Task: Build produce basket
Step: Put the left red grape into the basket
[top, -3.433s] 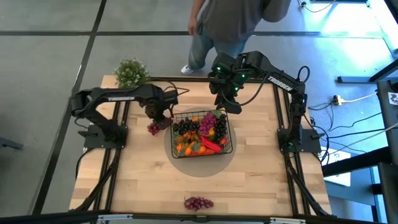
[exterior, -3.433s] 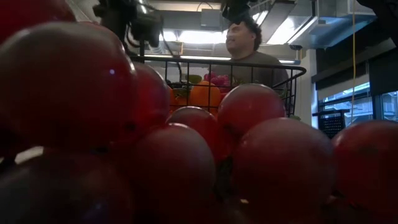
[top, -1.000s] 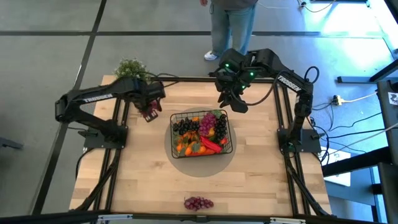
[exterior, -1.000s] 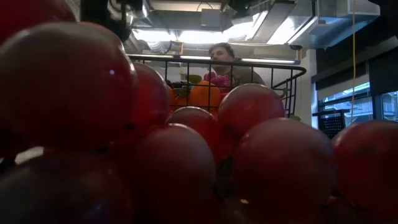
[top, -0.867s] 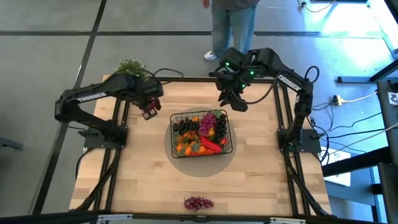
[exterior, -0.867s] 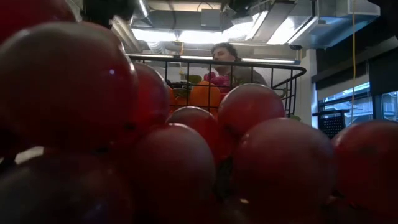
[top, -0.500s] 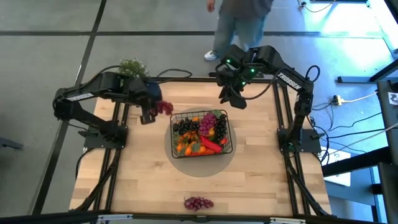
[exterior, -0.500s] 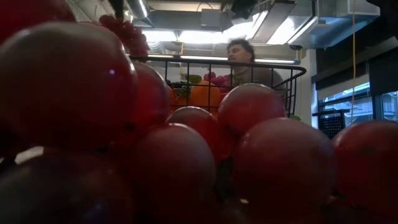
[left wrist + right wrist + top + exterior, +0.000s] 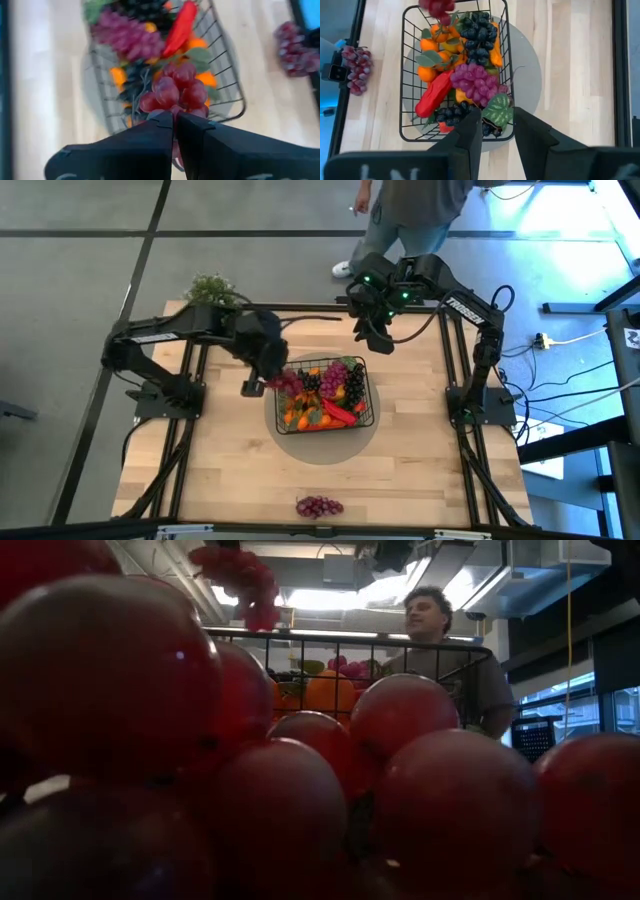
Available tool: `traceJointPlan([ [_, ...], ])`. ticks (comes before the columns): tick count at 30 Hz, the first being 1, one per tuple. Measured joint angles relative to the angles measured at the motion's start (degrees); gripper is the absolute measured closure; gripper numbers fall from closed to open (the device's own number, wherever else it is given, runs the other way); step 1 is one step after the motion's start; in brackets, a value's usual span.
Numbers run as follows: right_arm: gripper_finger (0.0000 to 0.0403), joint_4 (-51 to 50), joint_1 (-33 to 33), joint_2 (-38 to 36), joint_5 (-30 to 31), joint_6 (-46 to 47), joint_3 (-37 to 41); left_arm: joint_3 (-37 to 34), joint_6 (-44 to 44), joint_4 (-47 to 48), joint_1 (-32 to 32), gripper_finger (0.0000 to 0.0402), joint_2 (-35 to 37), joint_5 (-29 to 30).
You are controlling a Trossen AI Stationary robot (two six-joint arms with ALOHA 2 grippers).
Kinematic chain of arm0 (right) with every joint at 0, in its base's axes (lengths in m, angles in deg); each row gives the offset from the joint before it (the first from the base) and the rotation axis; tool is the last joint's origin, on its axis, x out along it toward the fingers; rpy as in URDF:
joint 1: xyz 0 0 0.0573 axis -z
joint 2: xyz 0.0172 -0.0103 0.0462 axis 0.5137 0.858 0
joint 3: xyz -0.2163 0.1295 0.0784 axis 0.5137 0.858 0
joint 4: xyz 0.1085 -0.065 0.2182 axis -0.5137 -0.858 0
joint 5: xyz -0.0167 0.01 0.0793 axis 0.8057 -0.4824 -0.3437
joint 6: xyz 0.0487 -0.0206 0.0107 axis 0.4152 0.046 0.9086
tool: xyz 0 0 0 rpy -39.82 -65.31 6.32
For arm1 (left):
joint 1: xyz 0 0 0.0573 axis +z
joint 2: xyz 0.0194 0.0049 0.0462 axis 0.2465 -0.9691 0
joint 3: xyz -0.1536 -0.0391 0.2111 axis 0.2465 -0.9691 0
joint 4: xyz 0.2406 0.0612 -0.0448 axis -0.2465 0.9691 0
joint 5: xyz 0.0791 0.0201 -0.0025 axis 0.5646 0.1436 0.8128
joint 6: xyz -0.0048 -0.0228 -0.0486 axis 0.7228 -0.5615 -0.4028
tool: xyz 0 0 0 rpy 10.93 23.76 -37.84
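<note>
The black wire basket [image 9: 362, 420] stands mid-table on a grey round mat, filled with produce: dark and purple grapes, oranges, a red pepper [image 9: 434, 95]. My left gripper [image 9: 277, 378] hovers over the basket's left rim, shut on a red grape bunch [image 9: 291, 384], which also shows high in the low view [image 9: 242, 578] above the basket rim. My right gripper [image 9: 377, 345] hangs open above the basket's far right corner, nothing between its fingers [image 9: 470, 131]. My left gripper pinches the red grape bunch at its upper end [image 9: 176, 108] between its two shut fingers; the very spot is covered by the fingertips. The fingers slant down from the table's left. The bunch hangs below them, clear above the basket's produce.
Another red grape bunch [image 9: 319, 506] lies at the table's near edge, right before the low camera, filling its view. A leafy potted plant [image 9: 210, 292] stands at the far left corner. A person [image 9: 415, 210] stands beyond the far edge.
My left gripper has risen and swung from the table's far left toward the basket, rolling as it went, and has closed. The red grape bunch has travelled with it and now hangs over the basket's left rim.
</note>
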Motion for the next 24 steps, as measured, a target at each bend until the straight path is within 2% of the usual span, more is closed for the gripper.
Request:
traceJointPlan([
  [8, 0.0303, 0.0, 0.0, 0.0, 0.1, -0.9, 0.0, 0.0, 0.7, -0.8, 2.4, 0.0401, -5.6, -13.1],
  [16, 0.0303, 0.0, 0.0, 0.0, 0.1, -2.5, 0.0, 0.0, 1.7, -1.4, 4.6, 0.0401, -10.2, -22.8],
  [20, 0.0303, 0.0, 0.0, 0.0, 0.1, -3.1, 0.0, 0.1, 2.4, -0.2, 5.9, 0.0401, -11.4, -25.0],
  [24, 0.0303, 0.0, 0.0, 0.0, 0.1, -3.5, 0.0, 0.0, 3.2, 1.1, 6.6, 0.0401, -12.4, -24.4],
])
